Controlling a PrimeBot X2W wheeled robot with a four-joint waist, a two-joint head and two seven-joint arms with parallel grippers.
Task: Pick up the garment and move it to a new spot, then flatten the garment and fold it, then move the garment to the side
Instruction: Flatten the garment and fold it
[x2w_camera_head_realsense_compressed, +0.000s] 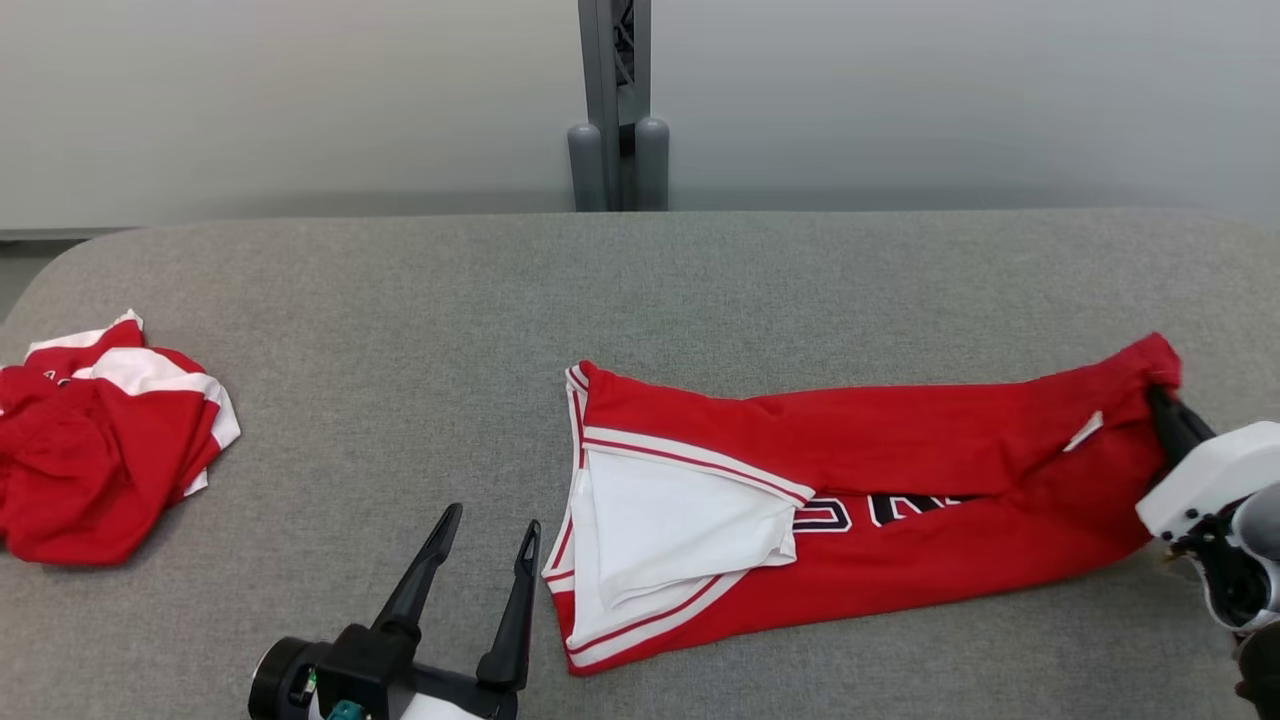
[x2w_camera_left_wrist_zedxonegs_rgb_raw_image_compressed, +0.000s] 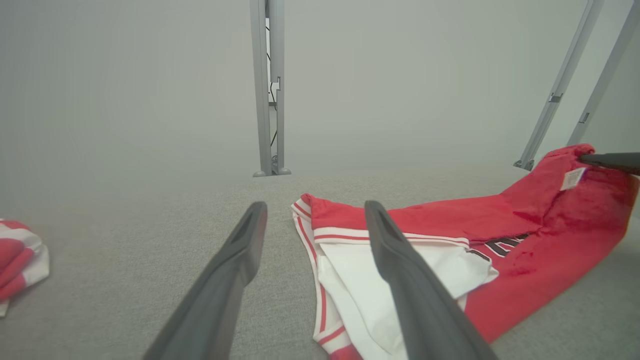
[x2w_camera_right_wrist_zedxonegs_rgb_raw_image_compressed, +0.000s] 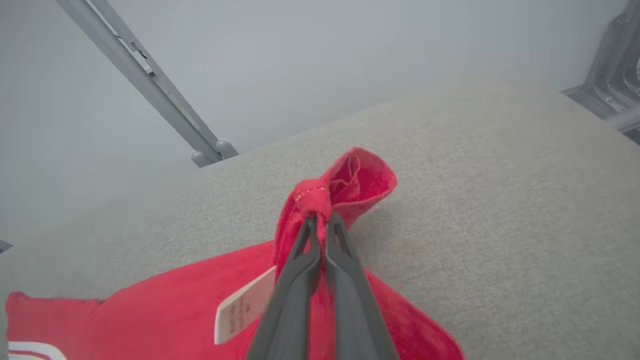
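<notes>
The garment (x2w_camera_head_realsense_compressed: 900, 440) is a red jersey with white trim and dark lettering, lying folded lengthwise across the grey table (x2w_camera_head_realsense_compressed: 640, 290). My right gripper (x2w_camera_head_realsense_compressed: 1160, 392) is shut on its far right corner, and that pinched red cloth bunches at the fingertips (x2w_camera_right_wrist_zedxonegs_rgb_raw_image_compressed: 320, 216) and lifts slightly. A white label (x2w_camera_right_wrist_zedxonegs_rgb_raw_image_compressed: 245, 305) hangs beside the fingers. My left gripper (x2w_camera_head_realsense_compressed: 490, 525) stands open just left of the garment's white-lined end (x2w_camera_left_wrist_zedxonegs_rgb_raw_image_compressed: 360, 280), touching nothing. In the left wrist view the right gripper's fingers (x2w_camera_left_wrist_zedxonegs_rgb_raw_image_compressed: 607, 160) reach the garment's raised corner (x2w_camera_left_wrist_zedxonegs_rgb_raw_image_compressed: 575, 155).
A second red and white garment (x2w_camera_head_realsense_compressed: 95, 450) lies crumpled at the table's left edge. A grey metal post (x2w_camera_head_realsense_compressed: 615, 105) stands behind the table's far edge, with slanted struts (x2w_camera_left_wrist_zedxonegs_rgb_raw_image_compressed: 565, 85) at the right. Bare grey cloth stretches between the two garments.
</notes>
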